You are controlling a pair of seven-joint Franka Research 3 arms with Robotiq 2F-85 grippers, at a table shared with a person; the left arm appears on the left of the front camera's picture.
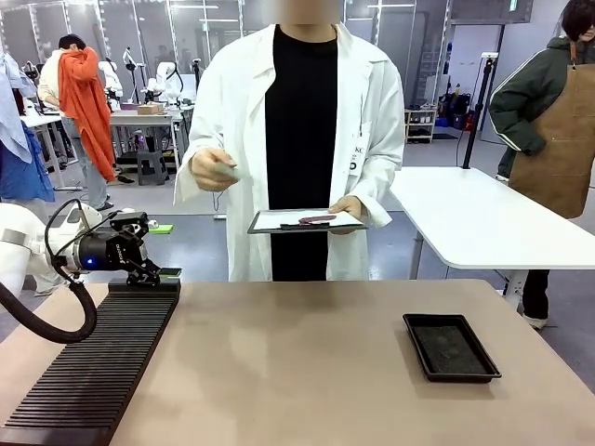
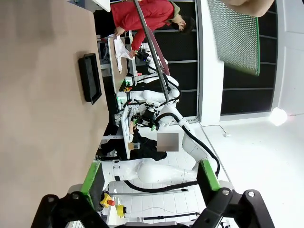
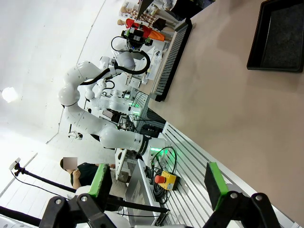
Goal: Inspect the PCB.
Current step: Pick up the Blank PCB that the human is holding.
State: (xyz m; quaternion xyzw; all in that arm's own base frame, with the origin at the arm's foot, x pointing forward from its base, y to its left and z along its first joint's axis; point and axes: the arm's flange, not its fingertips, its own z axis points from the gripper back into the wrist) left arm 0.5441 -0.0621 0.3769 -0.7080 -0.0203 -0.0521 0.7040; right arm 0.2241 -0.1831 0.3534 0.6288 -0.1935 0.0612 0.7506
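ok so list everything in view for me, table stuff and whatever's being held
PCB: one, pale green, held up in the person's hand beyond the table's far edge
clipboard: one, dark with a white sheet, held flat in the person's other hand
tray: one, black, on the table toward the robot's right
slotted rack: one, black, along the table's left side
table: one, tan, in front
white table: one, behind, picture right
person's hands: two, this one holding the PCB, the other under the clipboard
left gripper: one, black with green pads, open, at the rack's far end
right gripper: one, black with green pads, open, holding nothing
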